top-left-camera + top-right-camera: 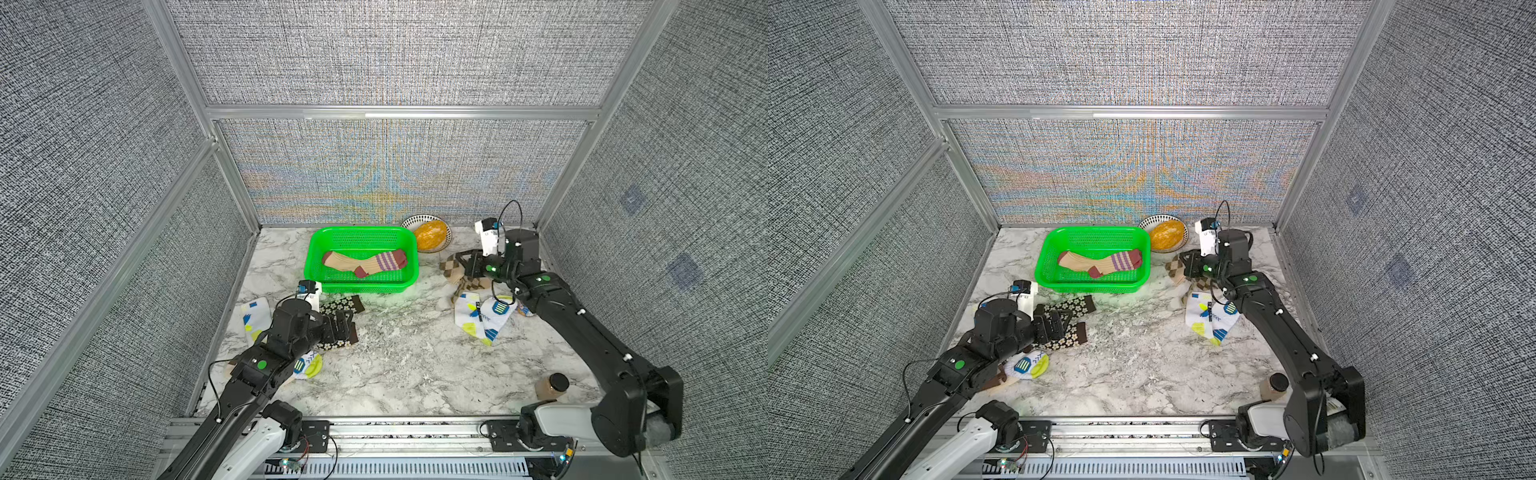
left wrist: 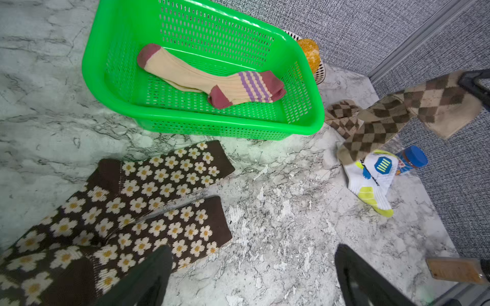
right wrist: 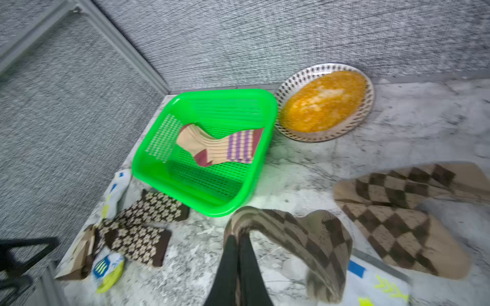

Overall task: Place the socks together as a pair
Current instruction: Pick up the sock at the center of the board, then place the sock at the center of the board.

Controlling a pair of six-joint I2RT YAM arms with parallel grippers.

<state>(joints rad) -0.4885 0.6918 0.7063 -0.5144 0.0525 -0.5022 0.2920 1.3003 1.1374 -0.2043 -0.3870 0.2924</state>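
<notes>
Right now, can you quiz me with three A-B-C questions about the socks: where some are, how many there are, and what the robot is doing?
1. Where are the peach purple-striped socks?
A) on the plate
B) in the green basket
C) under the jar

2. How many brown flowered socks can be seen?
A) one
B) two
C) four

3. What is the right end effector doing?
A) open and empty
B) shut on a white sock
C) shut on a tan-brown diamond-check sock

Answers:
1 B: they lie on the basket's mesh floor.
2 B: the left wrist view shows two lying together.
3 C: the right wrist view shows it pinched shut on that sock's raised fold.
</notes>
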